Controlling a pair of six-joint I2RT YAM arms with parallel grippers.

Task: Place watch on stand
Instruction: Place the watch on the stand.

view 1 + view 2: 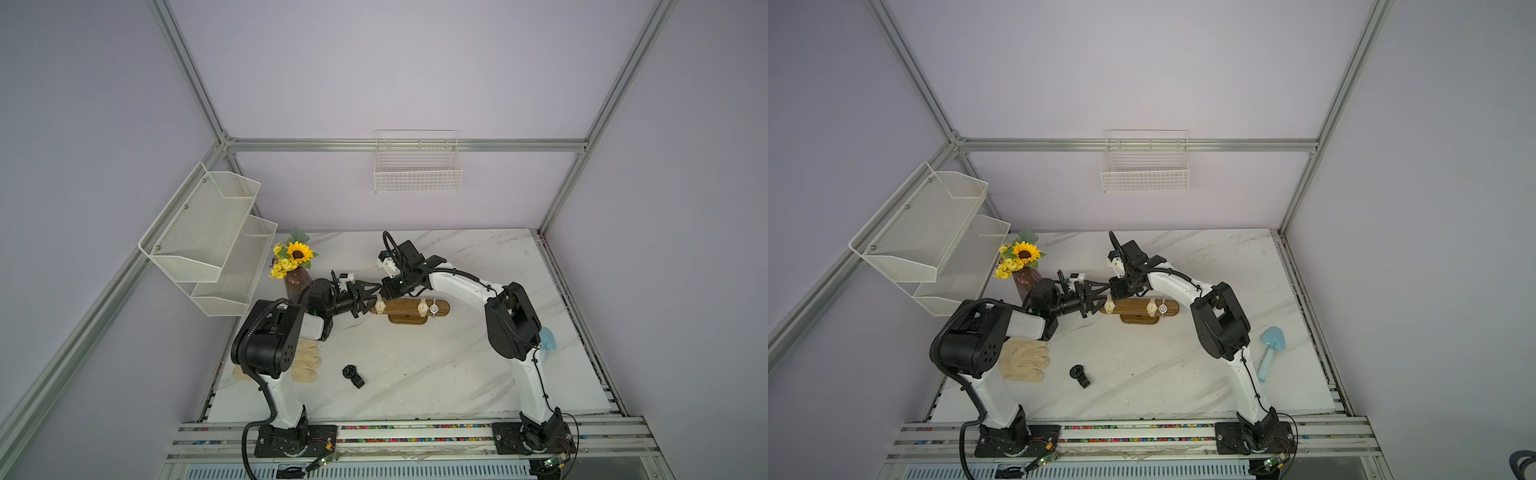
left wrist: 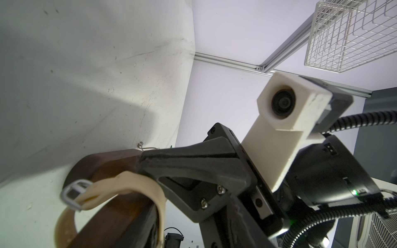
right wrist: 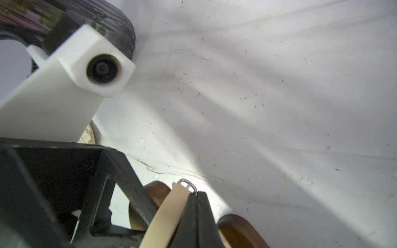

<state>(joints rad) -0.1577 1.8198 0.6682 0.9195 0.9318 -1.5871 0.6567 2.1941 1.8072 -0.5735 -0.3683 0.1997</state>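
Left end effector (image 1: 372, 297) stands spread (wrist roughly horizontal); right end effector (image 3: 197, 206) pinched closed, angled downward.

The stand (image 1: 409, 306) is dark brown wood with visible grain, smooth and a little shiny. The strap (image 2: 133, 182) of the cream watch (image 1: 380, 306) on it looks smooth and matt, rubber or leather, I cannot tell which; its buckle (image 2: 69, 201) is bright metal. The fingers (image 3: 191, 216) of my right gripper (image 3: 196, 198) are black plastic, matt and slightly grainy. The table (image 1: 436, 374) is white with grey veins like marble, with small scuffs. The gloves (image 1: 1025, 359) at the near left are cream cloth. The basket (image 1: 417, 174) on the far wall is white coated wire.
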